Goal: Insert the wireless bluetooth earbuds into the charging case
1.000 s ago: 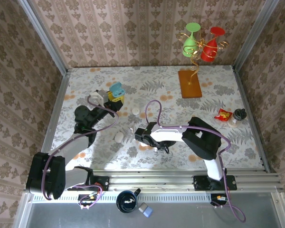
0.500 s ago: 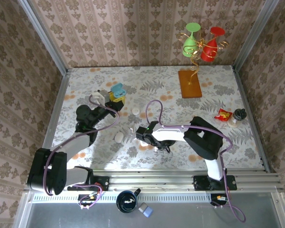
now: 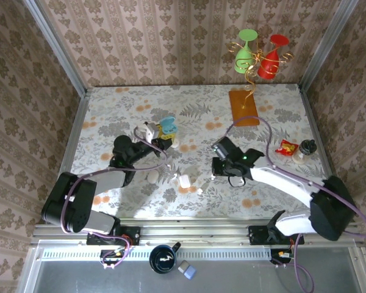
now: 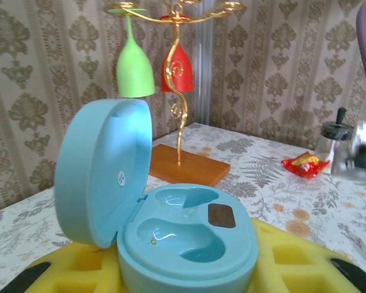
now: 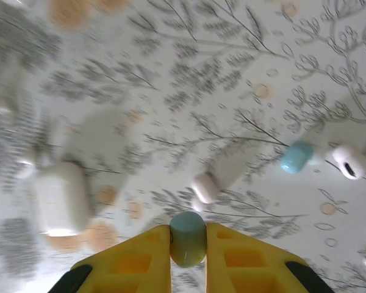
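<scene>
Right gripper (image 5: 188, 237) has risen and turned near the table's (image 3: 110, 110) middle, and the left gripper (image 4: 184, 271) has carried the light-blue round plastic charging case (image 4: 189, 235) nearer the centre. Earbuds, right wrist view: one pale bluish plastic earbud (image 5: 188, 245) pinched between the right gripper's yellow fingers (image 5: 134, 256); one bluish earbud (image 5: 296, 157) and at least three white earbuds (image 5: 206, 186) loose on the table beneath. Case, one: clamped between the left gripper's yellow fingers, lid hinged open, two empty wells inside.
</scene>
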Tool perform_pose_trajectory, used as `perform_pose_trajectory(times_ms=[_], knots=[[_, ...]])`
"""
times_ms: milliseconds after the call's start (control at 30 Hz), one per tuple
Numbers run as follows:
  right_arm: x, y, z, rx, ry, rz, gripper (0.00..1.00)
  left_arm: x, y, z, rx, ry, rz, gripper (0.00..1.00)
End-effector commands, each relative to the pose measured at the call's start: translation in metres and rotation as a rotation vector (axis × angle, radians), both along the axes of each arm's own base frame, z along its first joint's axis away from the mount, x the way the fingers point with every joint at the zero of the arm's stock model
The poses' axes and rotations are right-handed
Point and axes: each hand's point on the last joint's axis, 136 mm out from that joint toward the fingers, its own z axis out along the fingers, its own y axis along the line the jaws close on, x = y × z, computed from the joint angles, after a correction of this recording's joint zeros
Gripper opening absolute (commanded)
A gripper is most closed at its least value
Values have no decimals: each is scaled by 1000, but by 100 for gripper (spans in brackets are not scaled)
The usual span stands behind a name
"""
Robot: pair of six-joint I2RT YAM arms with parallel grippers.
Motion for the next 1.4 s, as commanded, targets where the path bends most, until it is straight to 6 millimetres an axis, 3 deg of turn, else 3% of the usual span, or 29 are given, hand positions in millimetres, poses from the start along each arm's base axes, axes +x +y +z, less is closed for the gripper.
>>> perform_pose_trajectory(times_ms=[0,233,700,967,1367], knots=[[4,24,42,267,-63,40,19,1,-8,14,6,-101,-10,24],[8,42,106,513,-172,103,19,-18,-33,11,-10,-157,-86,21],[24,74,169,643,-292,227,19,-35,-62,7,15,-207,-200,21],[34,87,179,660,-306,253,19,-39,-75,4,26,-217,-187,19],[42,99,169,661,-267,266,19,-44,-81,8,25,-230,-202,19]])
